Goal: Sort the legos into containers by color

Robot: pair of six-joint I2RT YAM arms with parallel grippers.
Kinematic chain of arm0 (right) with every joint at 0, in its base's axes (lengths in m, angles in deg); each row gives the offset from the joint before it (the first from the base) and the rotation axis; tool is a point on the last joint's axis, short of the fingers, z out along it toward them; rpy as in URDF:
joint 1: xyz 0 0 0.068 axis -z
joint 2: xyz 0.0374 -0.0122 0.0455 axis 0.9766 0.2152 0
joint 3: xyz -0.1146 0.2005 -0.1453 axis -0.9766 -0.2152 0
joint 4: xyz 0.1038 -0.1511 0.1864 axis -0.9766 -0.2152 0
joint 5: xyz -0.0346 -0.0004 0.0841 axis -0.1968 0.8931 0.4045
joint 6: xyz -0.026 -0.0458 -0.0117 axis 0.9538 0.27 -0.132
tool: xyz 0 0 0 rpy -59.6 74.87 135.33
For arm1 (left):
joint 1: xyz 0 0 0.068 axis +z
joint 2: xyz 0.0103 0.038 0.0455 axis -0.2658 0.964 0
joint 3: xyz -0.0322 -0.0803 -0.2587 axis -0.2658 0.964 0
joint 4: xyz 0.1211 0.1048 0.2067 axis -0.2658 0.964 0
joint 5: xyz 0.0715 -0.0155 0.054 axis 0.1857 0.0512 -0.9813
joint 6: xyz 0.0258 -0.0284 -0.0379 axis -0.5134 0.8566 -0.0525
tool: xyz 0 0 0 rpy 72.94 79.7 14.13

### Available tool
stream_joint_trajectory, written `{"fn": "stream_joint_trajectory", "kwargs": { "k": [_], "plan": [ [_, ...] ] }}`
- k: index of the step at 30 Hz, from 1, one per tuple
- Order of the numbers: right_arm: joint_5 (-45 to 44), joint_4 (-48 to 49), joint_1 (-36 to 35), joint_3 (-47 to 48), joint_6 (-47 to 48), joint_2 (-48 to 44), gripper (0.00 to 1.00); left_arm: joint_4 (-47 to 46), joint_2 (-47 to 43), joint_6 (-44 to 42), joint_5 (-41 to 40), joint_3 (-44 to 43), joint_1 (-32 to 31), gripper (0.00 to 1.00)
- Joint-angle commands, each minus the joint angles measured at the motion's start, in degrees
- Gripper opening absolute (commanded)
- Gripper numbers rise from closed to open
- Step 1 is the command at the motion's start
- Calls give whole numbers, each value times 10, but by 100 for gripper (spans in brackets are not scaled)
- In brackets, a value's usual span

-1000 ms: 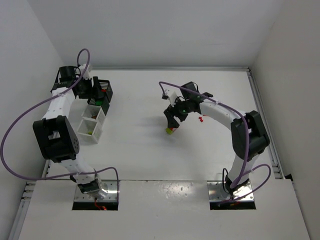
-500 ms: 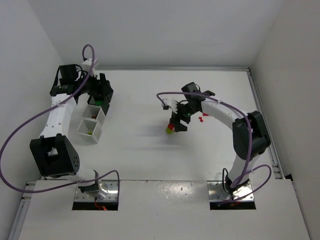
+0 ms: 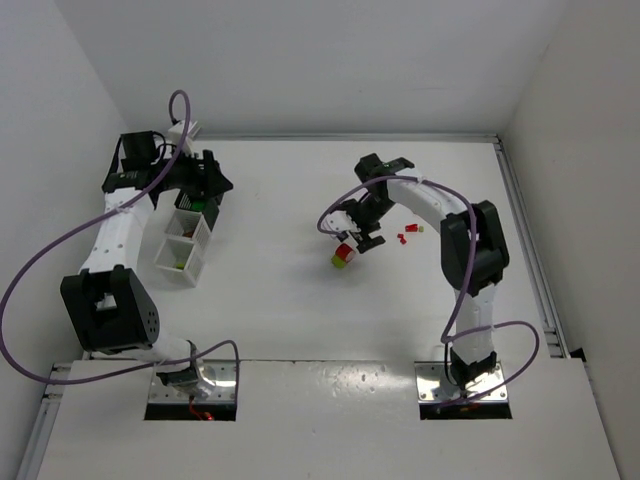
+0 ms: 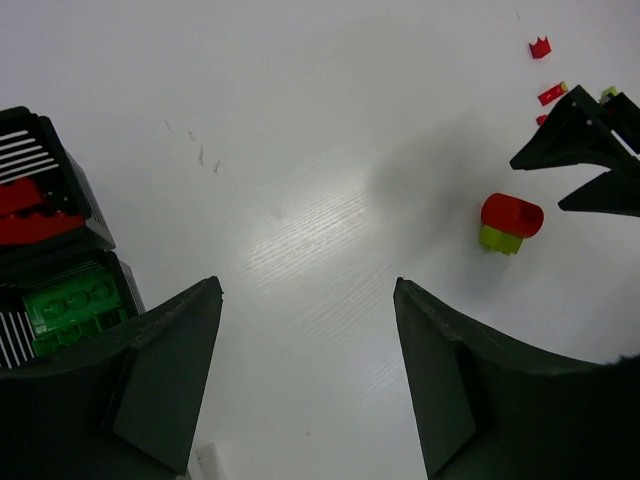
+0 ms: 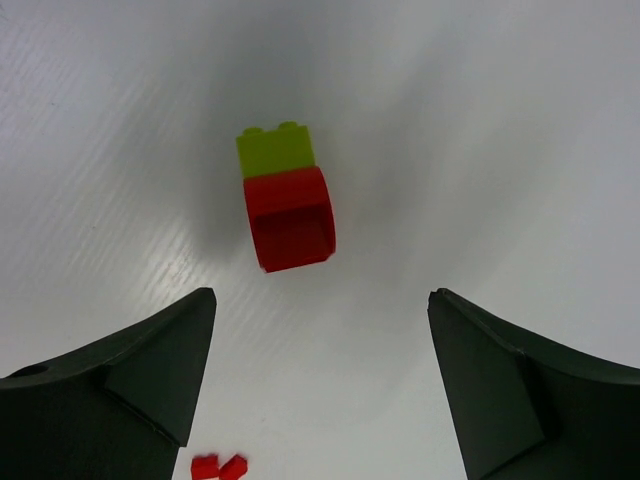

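White tabletop, white walls. I'm hovering the right gripper [image 5: 320, 300] over the red block [image 5: 290, 222], which is lying mid-table with a yellow-green brick [image 5: 275, 150] stuck to one end. The jaws are spread wide with nothing between them. The left gripper [image 4: 305, 290] is also gaping and empty, hanging beside the containers [image 3: 186, 238] at the left side. The black bins nearest it are holding red legos [image 4: 25, 205] and a green brick [image 4: 70, 305].

I'm reading this as the approach for a pick on the two-colour stack. What I'm aiming for:
- In the wrist view the block is sitting ahead of the fingertips and off to the left finger, so I'm shifting over until it's centred before descending.
- I'm squaring the jaws to the block's flat sides, since a corner pinch will probably squirt it out.
- I'm closing on the red part only, leaving the yellow-green end free for the other arm to pull off. Binning it joined would put one colour wrong.
- I'm coming down slowly. The plastic looks slick and light, likely to skid on this surface.
- I'm watching the loose red bits [image 5: 218, 466] near the left finger, so I'm not sweeping them.
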Motion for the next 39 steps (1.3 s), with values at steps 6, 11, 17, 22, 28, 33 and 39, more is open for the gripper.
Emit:
{"fn": "stream_joint_trajectory", "kwargs": {
  "k": [6,11,17,22,28,33,39],
  "plan": [
    [26,-91,-13,68,88,53,88,-3,-23,6,14,24,-3,77],
    [26,-107,-18,62,88,58,88,-3,-28,12,14,29,-3,78],
    [40,-113,-24,57,49,87,88,-15,-33,32,0,46,-3,78],
    [51,-76,-24,68,-29,107,85,-21,-33,42,-8,51,-8,78],
    [56,-41,-24,74,-84,113,52,-21,-38,42,-13,51,-14,78],
    [41,-29,-24,68,-96,93,13,-21,-38,37,2,58,-14,78],
    [116,23,-11,126,-230,43,0,-2,-45,10,145,90,-34,79]
  ]
}}
